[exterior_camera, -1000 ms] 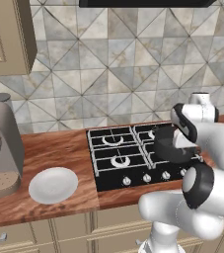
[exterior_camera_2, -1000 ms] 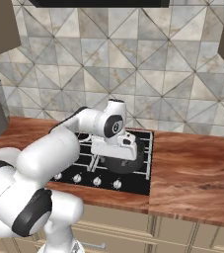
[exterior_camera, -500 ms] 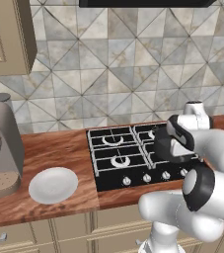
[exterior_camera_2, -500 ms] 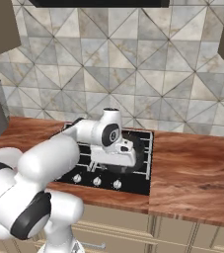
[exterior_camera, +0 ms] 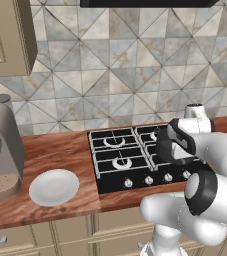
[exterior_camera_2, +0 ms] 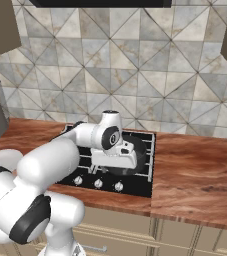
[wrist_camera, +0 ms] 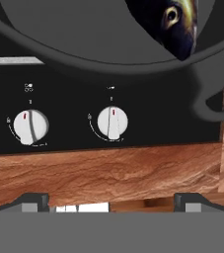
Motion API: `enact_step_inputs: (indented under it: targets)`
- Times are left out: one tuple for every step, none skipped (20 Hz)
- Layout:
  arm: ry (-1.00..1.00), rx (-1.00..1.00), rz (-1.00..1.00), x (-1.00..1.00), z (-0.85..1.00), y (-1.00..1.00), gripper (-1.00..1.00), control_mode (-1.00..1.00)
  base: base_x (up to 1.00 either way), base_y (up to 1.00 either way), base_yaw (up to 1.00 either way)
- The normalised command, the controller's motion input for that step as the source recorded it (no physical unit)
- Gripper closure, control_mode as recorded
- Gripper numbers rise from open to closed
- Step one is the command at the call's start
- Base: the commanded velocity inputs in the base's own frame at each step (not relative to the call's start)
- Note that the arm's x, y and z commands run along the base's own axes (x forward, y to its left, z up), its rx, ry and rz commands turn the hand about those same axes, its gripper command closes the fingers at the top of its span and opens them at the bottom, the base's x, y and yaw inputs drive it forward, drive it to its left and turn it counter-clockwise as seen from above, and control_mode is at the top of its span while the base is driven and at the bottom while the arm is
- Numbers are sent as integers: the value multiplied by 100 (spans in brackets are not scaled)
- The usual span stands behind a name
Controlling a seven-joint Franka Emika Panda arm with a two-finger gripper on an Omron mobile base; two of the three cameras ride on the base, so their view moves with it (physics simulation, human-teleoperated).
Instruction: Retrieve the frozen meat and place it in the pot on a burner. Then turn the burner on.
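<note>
Knobs are what I have to handle next, by my reading: the fish (wrist_camera: pixel 177 24) already lies inside the pot (wrist_camera: pixel 84 34), its dark glossy head with a pale eye showing over the rim in the hand view, and the pot sits on the right front burner of the cooktop (exterior_camera: pixel 110 172). In the right base view the pot (exterior_camera_2: pixel 140 150) shows as a low matte black round just behind the hand.

My gripper (wrist_camera: pixel 111 201) has its jaws spread wide and holds nothing; the two dark fingertips stand well apart at the bottom of the hand view, over the wooden counter edge (wrist_camera: pixel 108 173).

Two knobs face me on the glossy black panel: a left knob (wrist_camera: pixel 30 126) and a right knob (wrist_camera: pixel 112 123). Both are small round silver discs with a raised bar across the middle and a red mark near the top. I judge them rigid, smooth and a bit slippery, so I would pinch across the raised bar, not the round rim, and turn without pressing hard. Which knob feeds the pot's burner I cannot tell for sure; the right one sits nearer under the pot.

The pot's handle (wrist_camera: pixel 209 106) curves down close beside that right knob, so I would watch for a clash there.
</note>
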Motion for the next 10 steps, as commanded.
enact_step_inputs:
  targets:
    - [-6, 0, 0, 34, 0, 9, -100, -100, 0, 0, 0]
    - [-5, 0, 0, 20, 0, 0, -100, -100, 0, 0, 0]
    - [-3, 0, 0, 5, 0, 0, -100, -100, 0, 0, 0]
    - [0, 0, 0, 0, 0, 2, -100, -100, 0, 0, 0]
    - [0, 0, 0, 0, 0, 14, -100, -100, 0, 0, 0]
    - [0, 0, 0, 0, 0, 29, -100, -100, 0, 0, 0]
    - [0, 0, 0, 0, 0, 24, -100, -100, 0, 0, 0]
    - [0, 0, 0, 0, 0, 18, -100, -100, 0, 0, 0]
    - [0, 0, 0, 0, 0, 19, -100, -100, 0, 0, 0]
    - [0, 0, 0, 0, 0, 14, -100, -100, 0, 0, 0]
